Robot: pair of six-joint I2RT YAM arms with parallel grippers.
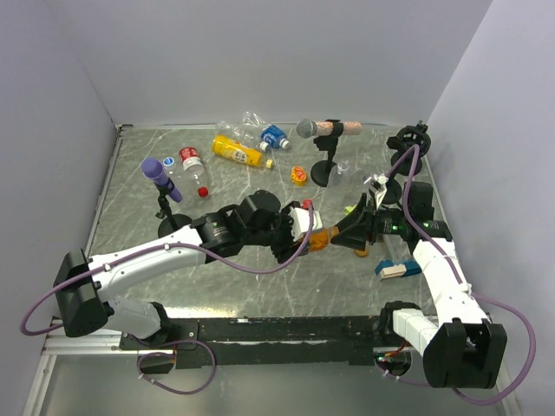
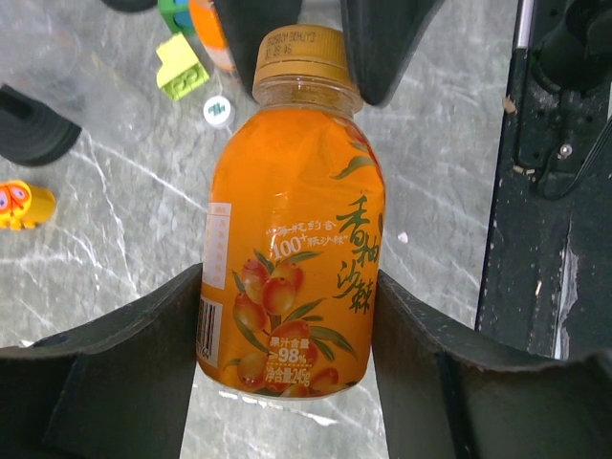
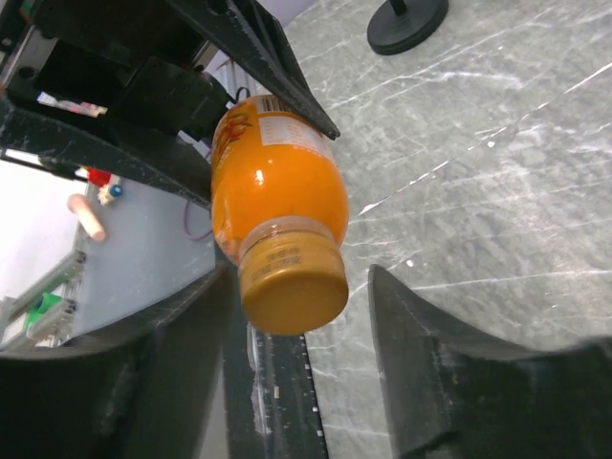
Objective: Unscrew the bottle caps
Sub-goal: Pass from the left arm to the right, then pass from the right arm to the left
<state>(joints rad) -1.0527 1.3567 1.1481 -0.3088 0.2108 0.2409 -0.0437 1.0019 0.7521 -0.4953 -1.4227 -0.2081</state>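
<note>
A stubby orange bottle [image 2: 292, 239] with a fruit label hangs above the table between the two arms, also seen from above [image 1: 323, 238]. My left gripper [image 2: 287, 316] is shut on the bottle's lower body, with both fingers [image 2: 143, 363] pressed to its sides. The orange-brown cap [image 3: 292, 282] is still on its neck and points at my right gripper [image 3: 301, 306]. Its jaws stand on either side of the cap. The left jaw is against the cap, and a gap shows before the right finger [image 3: 421, 354]. In the left wrist view the cap [image 2: 298, 57] sits between those dark fingers.
At the back of the table lie a yellow bottle [image 1: 236, 152], a clear blue-labelled bottle [image 1: 264, 133] and a clear red-labelled bottle [image 1: 192, 165] with a red cap [image 1: 202, 191] on. A purple-headed microphone [image 1: 160, 178] and a grey-headed microphone [image 1: 321, 128] stand on stands. A yellow-green block [image 2: 182, 65] lies below the bottle.
</note>
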